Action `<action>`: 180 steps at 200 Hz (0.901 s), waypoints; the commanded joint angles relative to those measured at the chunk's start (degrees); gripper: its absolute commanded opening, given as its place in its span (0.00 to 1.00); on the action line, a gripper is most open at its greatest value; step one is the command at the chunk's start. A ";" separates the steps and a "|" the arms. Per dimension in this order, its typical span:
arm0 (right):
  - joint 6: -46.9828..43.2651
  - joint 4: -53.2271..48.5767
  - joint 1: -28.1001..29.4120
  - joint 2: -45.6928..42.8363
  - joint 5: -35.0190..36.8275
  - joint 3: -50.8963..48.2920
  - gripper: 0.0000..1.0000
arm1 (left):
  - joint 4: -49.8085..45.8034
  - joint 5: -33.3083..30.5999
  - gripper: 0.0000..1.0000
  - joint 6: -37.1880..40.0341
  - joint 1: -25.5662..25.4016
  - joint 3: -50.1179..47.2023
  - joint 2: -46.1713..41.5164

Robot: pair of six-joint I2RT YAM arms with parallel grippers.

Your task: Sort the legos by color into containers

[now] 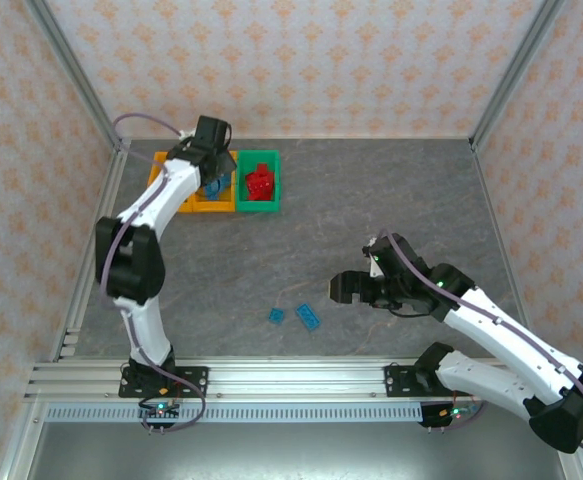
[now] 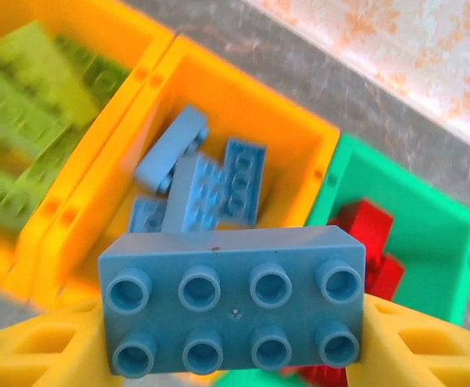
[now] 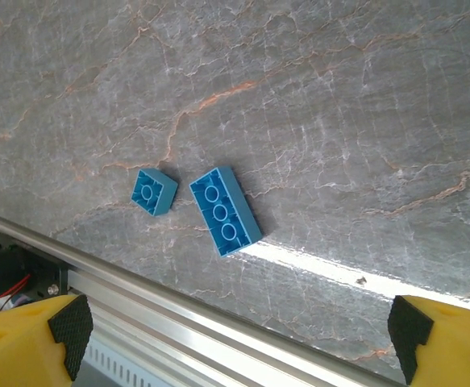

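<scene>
My left gripper is shut on a light blue two-by-four lego, studs facing the camera. It hangs over the near side of the middle orange container, which holds several blue legos. The orange container to its left holds lime green legos, and the green container holds red legos. In the top view the left gripper is above the containers. My right gripper is open above two blue legos on the table, a small one and a long one.
The containers stand in a row at the back left, the green one rightmost. The two loose blue legos lie near the metal rail at the table's front edge. The right gripper hovers to their right.
</scene>
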 commanded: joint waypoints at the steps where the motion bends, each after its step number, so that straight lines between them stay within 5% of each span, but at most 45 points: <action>1: 0.64 -0.55 0.03 -0.46 2.31 2.34 0.97 | -7.33 4.08 0.54 3.16 1.91 10.98 8.19; 38: 1.61 -1.37 0.03 -2.10 3.36 2.04 0.97 | -11.72 5.46 0.65 2.27 2.75 21.86 14.80; 88: 2.11 -1.05 0.03 -2.74 3.56 2.00 0.97 | -8.10 4.99 0.87 2.03 2.74 15.22 9.66; 111: 2.25 -0.49 0.03 -2.43 3.36 2.00 0.97 | -7.91 5.36 0.89 1.93 2.75 11.98 6.11; 149: 3.81 0.36 0.04 -2.40 6.11 1.08 0.97 | -3.76 11.30 0.85 -2.14 1.05 -3.21 -9.30; 180: 5.85 0.89 0.03 -2.40 10.58 0.94 0.99 | -2.15 7.75 0.83 -0.83 -7.97 -18.53 -24.86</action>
